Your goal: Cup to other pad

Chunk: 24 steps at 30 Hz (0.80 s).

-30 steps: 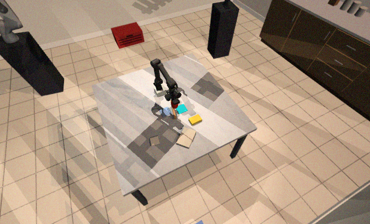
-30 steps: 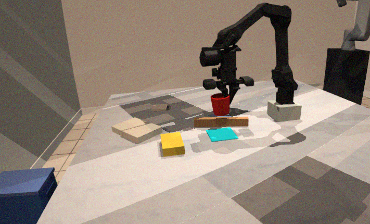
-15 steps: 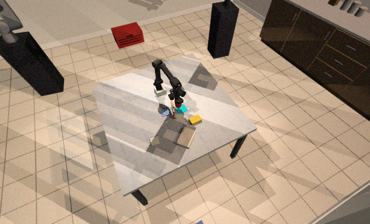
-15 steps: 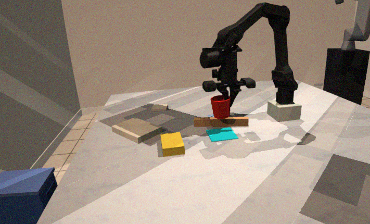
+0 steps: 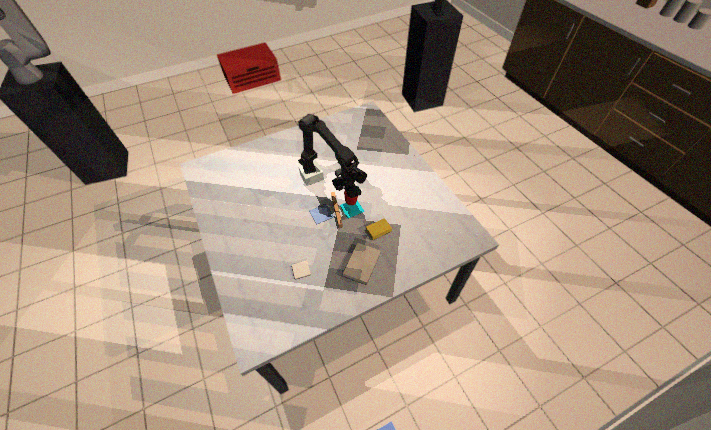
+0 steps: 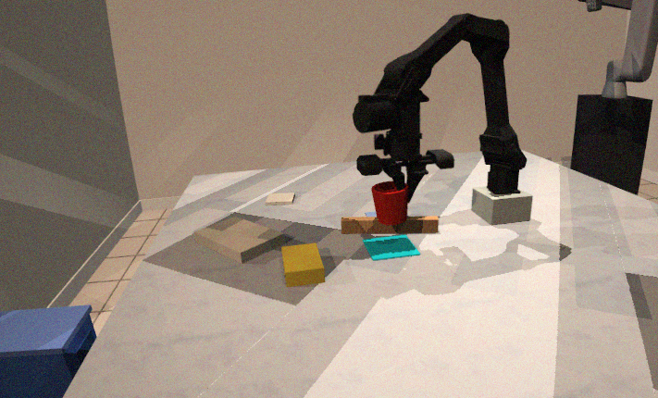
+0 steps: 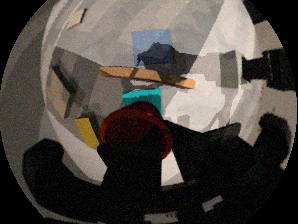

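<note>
The red cup (image 5: 350, 199) (image 6: 390, 205) (image 7: 112, 131) is upright or nearly so, held in the air. My gripper (image 5: 352, 191) (image 6: 404, 190) (image 7: 161, 123) is shut on its wall at the rim. The cup's base hangs above the table, close over the cyan pad (image 5: 353, 210) (image 6: 393, 255) (image 7: 131, 95), on that pad's side of the wooden bar (image 5: 338, 216) (image 6: 355, 226) (image 7: 115, 72). The blue pad (image 5: 318, 216) (image 6: 370, 214) (image 7: 150, 39) lies across the bar, with nothing on it but shadow. The cup's inside is dark; marbles cannot be made out.
A yellow block (image 5: 378, 228) (image 6: 304, 264) (image 7: 87, 132) lies near the cyan pad. A flat tan block (image 5: 362, 262) (image 6: 240, 240) lies beyond it. A small cream tile (image 5: 301, 269) (image 6: 279, 198) (image 7: 76, 19) lies farther off. The low bar stands between the pads.
</note>
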Available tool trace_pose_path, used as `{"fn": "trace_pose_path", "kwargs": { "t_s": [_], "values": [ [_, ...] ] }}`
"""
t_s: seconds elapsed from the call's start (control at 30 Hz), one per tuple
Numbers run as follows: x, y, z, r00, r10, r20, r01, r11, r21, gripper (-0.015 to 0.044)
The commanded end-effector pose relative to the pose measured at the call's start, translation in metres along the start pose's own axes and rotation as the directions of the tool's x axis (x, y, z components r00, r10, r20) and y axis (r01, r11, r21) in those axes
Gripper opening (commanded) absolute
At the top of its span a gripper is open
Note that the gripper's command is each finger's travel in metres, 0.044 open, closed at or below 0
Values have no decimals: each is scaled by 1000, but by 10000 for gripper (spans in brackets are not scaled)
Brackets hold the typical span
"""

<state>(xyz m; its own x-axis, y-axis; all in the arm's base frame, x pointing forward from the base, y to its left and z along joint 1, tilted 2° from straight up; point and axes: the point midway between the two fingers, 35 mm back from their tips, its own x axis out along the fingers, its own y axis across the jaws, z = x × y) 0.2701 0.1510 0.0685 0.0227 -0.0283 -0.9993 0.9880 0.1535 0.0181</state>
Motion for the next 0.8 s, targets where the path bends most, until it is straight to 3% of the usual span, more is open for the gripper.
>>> {"fn": "trace_pose_path", "kwargs": {
  "t_s": [0.0,0.77],
  "values": [
    [5,1,-1,1000,0,-2,0,1000,4,0],
    [44,1,-3,1000,-1,-2,1,1000,4,0]
  ]
}}
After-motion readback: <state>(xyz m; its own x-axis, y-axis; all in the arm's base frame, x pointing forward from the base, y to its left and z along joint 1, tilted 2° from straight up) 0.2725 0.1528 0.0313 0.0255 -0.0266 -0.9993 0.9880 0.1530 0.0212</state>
